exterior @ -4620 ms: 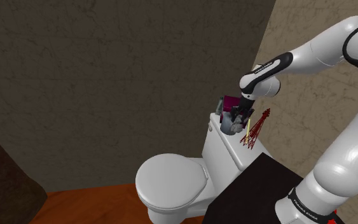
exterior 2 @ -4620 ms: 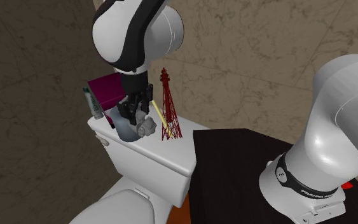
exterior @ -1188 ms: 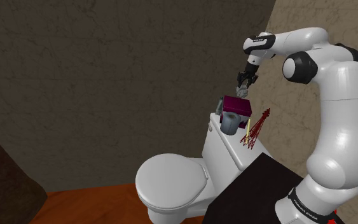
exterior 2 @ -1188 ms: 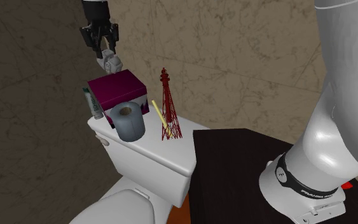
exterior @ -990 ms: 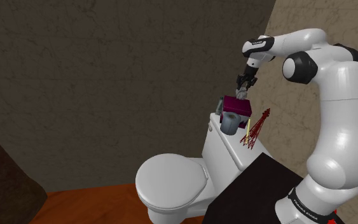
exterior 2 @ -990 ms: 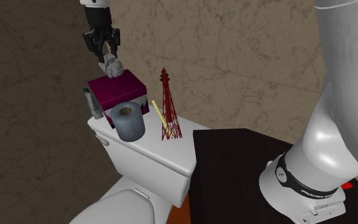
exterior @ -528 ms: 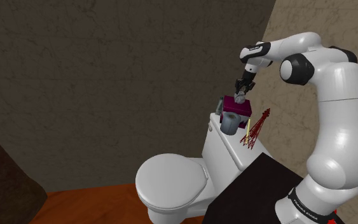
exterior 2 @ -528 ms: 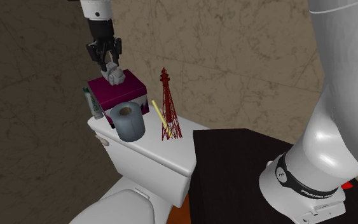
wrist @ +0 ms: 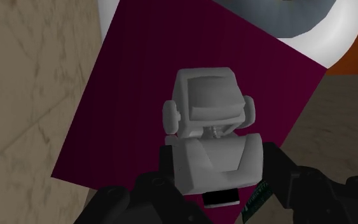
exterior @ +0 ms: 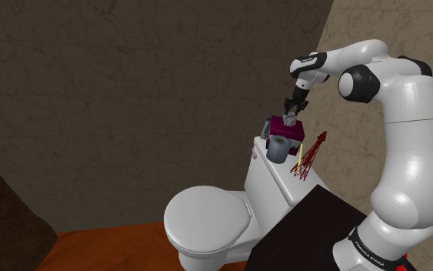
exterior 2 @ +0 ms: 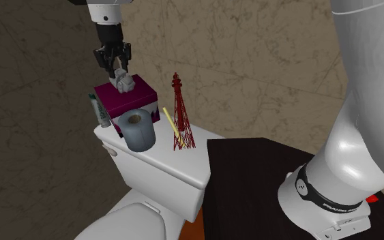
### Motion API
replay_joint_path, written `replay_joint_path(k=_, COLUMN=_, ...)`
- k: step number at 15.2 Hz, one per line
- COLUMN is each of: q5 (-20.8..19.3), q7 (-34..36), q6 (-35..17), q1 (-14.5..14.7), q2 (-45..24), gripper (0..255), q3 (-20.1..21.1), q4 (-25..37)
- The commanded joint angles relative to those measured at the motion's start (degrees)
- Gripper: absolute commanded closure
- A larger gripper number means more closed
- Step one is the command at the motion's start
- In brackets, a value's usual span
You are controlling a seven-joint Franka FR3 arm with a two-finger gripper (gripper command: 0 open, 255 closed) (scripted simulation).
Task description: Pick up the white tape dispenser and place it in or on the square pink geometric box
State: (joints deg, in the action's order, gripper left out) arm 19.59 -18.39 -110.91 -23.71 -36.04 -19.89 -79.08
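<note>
Checking for writing: all I can read is white "FRANKA" lettering on the dark ring (exterior 2: 327,201) at the base of your arm (exterior: 407,115). Print on the wrist link (exterior: 308,61) is too small. How's the grip?

Reply: Your arm arches up off the stand (exterior 2: 252,177), hand pointing straight down. Your gripper (exterior 2: 119,70) has its fingers clamped on the grey-white tape dispenser (wrist: 209,127), on top of the magenta box (exterior 2: 108,99). In the second exterior view that's 11 o'clock from the grey roll (exterior 2: 138,129) on the toilet tank (exterior 2: 163,167).
</note>
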Motion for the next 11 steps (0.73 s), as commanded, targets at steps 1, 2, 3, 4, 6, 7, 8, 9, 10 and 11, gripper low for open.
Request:
replay_joint_path(k=1, q5=0.0, q7=0.0, q6=0.0, q1=0.0, q2=-0.1, gripper=0, q3=0.0, q4=-0.3)
replay_joint_path(k=2, q5=0.0, q7=0.0, q6=0.1, q1=0.0, q2=-0.3, gripper=0, q3=0.1, q4=-0.1)
replay_joint_path(k=3, q5=0.0, q7=0.0, q6=0.1, q1=0.0, q2=-0.3, gripper=0, q3=0.1, q4=0.0)
replay_joint_path(k=4, q5=0.0, q7=0.0, q6=0.1, q1=0.0, q2=-0.3, gripper=0, q3=0.1, q4=0.0)
replay_joint_path(k=6, q5=0.0, q7=0.0, q6=0.0, q1=0.0, q2=-0.2, gripper=0, q3=0.0, q4=-0.2)
replay_joint_path(k=7, q5=-0.3, q7=0.2, q6=1.6, q1=-0.1, q2=0.3, gripper=0, q3=-0.1, q4=1.0)
replay_joint_path(k=8, q5=-0.5, q7=0.4, q6=3.3, q1=-0.3, q2=0.7, gripper=0, q3=-0.3, q4=2.2)
replay_joint_path(k=9, q5=-0.7, q7=0.6, q6=4.9, q1=-0.5, q2=1.1, gripper=0, q3=-0.4, q4=3.6)
replay_joint_path(k=10, q5=-0.9, q7=0.8, q6=6.3, q1=-0.7, q2=1.3, gripper=0, q3=-0.5, q4=4.7)
replay_joint_path(k=11, q5=-0.9, q7=0.8, q6=6.3, q1=-0.7, q2=1.3, gripper=0, q3=-0.5, q4=4.7)
